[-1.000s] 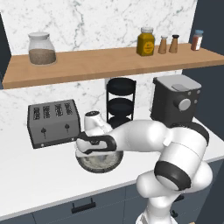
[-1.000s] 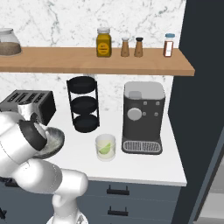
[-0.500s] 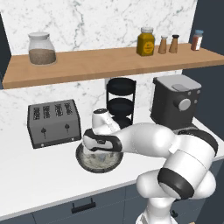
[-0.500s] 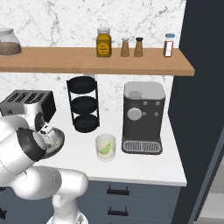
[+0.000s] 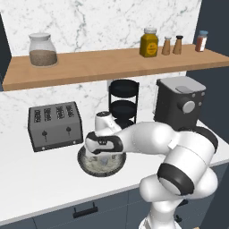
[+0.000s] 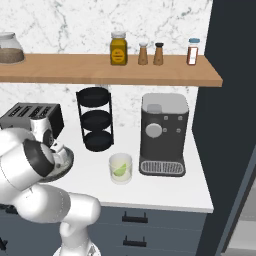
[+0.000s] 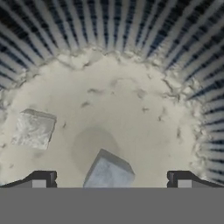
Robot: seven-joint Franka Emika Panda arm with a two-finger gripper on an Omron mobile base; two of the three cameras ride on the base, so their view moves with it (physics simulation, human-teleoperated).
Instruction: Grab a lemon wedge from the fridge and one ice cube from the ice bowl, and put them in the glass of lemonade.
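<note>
The tool (image 7: pixel 111 181) is held spread wide, empty, down inside the ice bowl (image 5: pixel 87 163) on the worktop (image 5: pixel 36 179). An ice cube (image 7: pixel 108 171) lies between its tips; judged small, hard and slippery, it is best pinched across flat opposite faces. A second cube (image 7: pixel 33 128) is revealed by the hand view; the glass of lemonade (image 6: pixel 120 168), lemon wedge (image 6: pixel 119 171) inside, by the right base view.

My hand hangs over the ice bowl (image 5: pixel 91 164), a shallow, ribbed, dark-rimmed dish on the counter just in front of the toaster, holding 2 pale ice cubes (image 7: pixel 33 129) on its speckled floor, while the glass of lemonade (image 6: pixel 120 168), upright beside the coffee machine, has a lemon wedge (image 6: pixel 119 171) inside.
</note>
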